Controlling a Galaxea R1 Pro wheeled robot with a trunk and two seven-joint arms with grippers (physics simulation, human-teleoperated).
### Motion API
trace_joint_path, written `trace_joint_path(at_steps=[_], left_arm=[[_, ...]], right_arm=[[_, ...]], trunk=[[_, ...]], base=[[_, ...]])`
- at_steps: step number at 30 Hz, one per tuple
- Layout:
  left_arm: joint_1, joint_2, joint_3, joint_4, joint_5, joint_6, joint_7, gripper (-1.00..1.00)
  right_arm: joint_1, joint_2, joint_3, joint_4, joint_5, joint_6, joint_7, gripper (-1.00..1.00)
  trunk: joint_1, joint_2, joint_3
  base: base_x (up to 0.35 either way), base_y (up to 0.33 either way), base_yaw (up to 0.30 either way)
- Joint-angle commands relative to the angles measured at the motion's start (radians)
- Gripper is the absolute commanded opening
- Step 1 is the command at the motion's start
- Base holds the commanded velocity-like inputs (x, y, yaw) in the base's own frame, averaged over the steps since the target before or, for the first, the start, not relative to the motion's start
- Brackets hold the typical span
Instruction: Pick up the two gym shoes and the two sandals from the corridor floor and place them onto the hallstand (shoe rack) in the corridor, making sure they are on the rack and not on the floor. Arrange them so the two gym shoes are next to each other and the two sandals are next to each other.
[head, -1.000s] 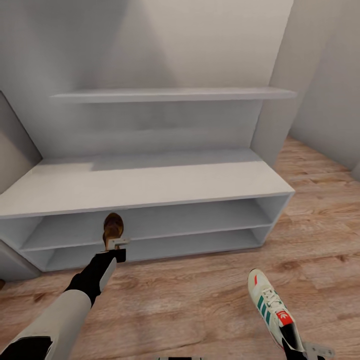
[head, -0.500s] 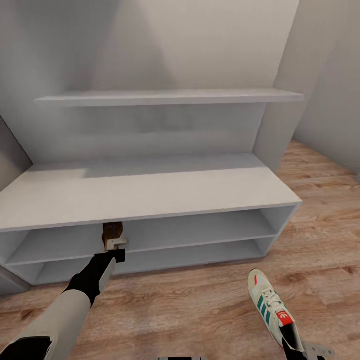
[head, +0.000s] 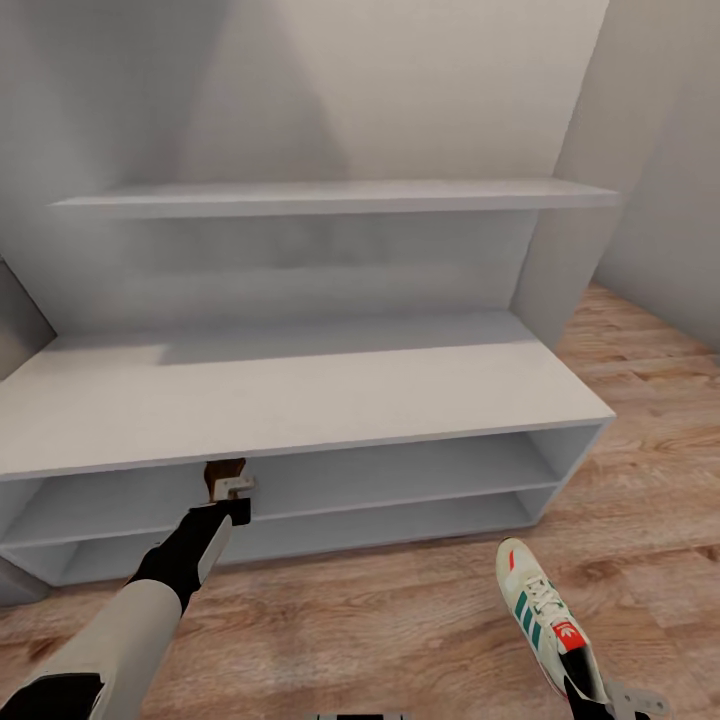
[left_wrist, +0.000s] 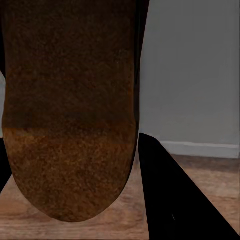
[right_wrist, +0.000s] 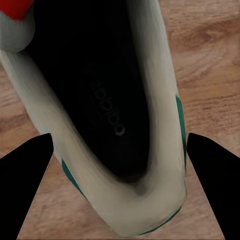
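Left gripper (head: 232, 489) pinching flat dark-brown leather sandal (head: 224, 474) at pale-grey hallstand's (head: 300, 400) upper shelf opening, right gripper (head: 600, 700) gripping white teal-striped gym shoe (head: 540, 610) above wood-grain corridor floor (head: 400, 620).

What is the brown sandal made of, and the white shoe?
The sandal looks like matte brown leather or suede: a grainy, speckled surface. The gym shoe seems to be smooth cream leather or synthetic, with teal stripes and a dark lining. As these are renders, that's only a guess.

Home corridor, shoe rack (head: 300, 400) (wood floor (head: 640, 480))
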Motion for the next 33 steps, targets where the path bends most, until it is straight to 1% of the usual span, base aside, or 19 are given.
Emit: trace_joint_path(at_steps=[1, 6, 16, 25, 33], left_arm=[[0.000, 0.000, 0.000, -0.002, 0.004, 0.006, 0.002, -1.00], [0.000, 0.000, 0.000, -0.002, 0.004, 0.006, 0.002, -1.00], [0.000, 0.000, 0.001, -0.002, 0.004, 0.006, 0.002, -1.00], [0.000, 0.000, 0.001, -0.002, 0.004, 0.006, 0.002, -1.00], [0.000, 0.000, 0.001, -0.002, 0.004, 0.005, 0.001, -1.00]], right_arm=[[-0.001, 0.000, -0.009, 0.001, 0.006, -0.004, 0.006, -1.00], [-0.001, 0.000, -0.009, 0.001, 0.006, -0.004, 0.006, -1.00], [-0.001, 0.000, -0.009, 0.001, 0.006, -0.004, 0.006, -1.00], [-0.001, 0.000, -0.009, 0.001, 0.006, -0.003, 0.006, -1.00], [-0.001, 0.000, -0.009, 0.001, 0.006, -0.003, 0.006, -1.00]], trunk=[[0.000, 0.000, -0.001], [0.000, 0.000, -0.001], [0.000, 0.000, -0.001], [0.000, 0.000, -0.001], [0.000, 0.000, -0.001]], base=[[0.255, 0.000, 0.000], [0.141, 0.000, 0.000], [0.023, 0.000, 0.000], [0.096, 0.000, 0.000], [0.013, 0.000, 0.000]])
